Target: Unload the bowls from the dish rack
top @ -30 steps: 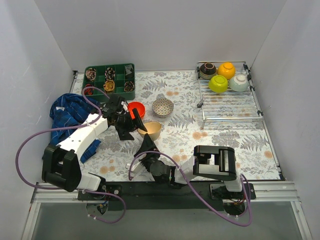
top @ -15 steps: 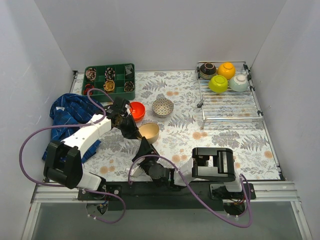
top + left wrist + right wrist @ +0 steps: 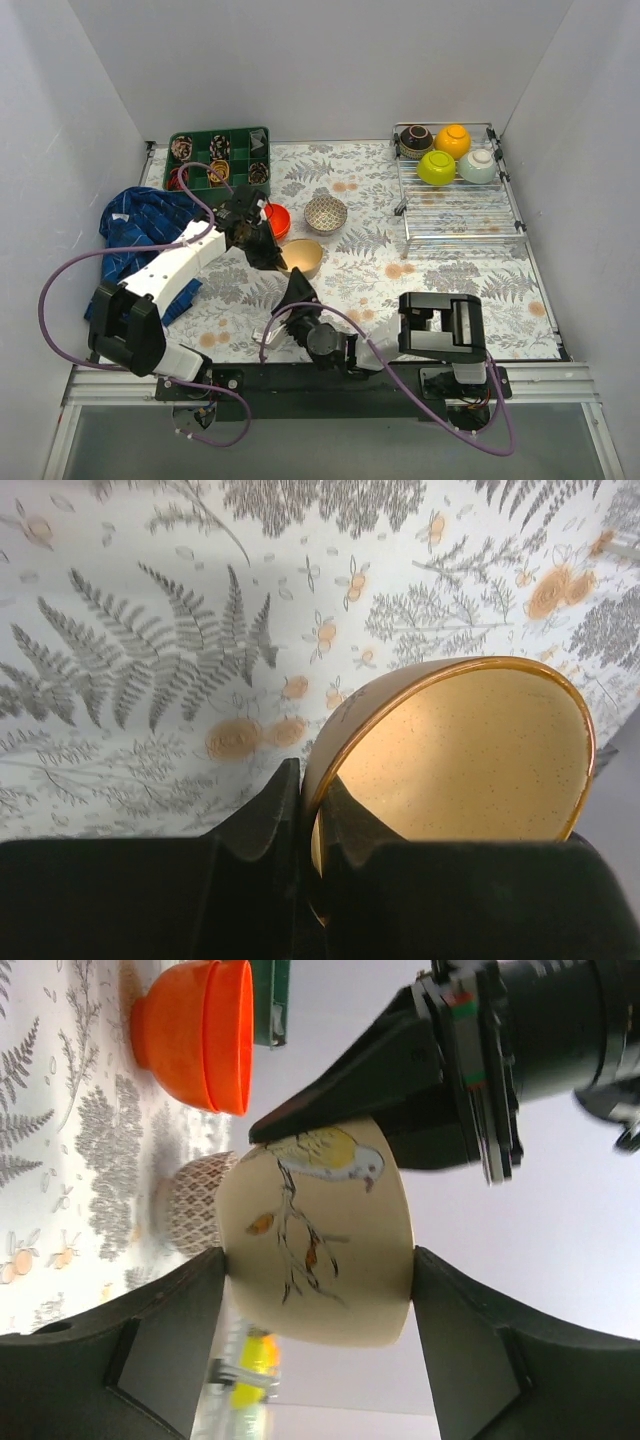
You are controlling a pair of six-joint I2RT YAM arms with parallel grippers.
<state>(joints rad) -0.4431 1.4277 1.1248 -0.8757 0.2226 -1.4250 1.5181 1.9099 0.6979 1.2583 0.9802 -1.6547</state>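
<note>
The left gripper point(image 3: 310, 785) pinches the beige bowl point(image 3: 460, 750) by its rim, jaws closed, while the right gripper point(image 3: 318, 1255) clasps its sides with jaws spread wide, seemingly a handover. The bowl hangs tilted above the table point(image 3: 400, 270), well apart from the dish rack point(image 3: 460, 215) at 2 o'clock, where four bowls point(image 3: 436, 167) sit.

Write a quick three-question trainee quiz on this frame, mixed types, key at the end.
1. Count: how many bowls sit in the dish rack?
2. True or false: the white patterned bowl lies in the green tray.
3. The left gripper has its jaws shut on the rim of which bowl? A. a red-orange bowl B. the beige bowl C. the white patterned bowl

Key:
1. Four: dark brown, yellow-orange, lime green, pale mint.
2. False; it stands on the tablecloth.
3. B.
</note>
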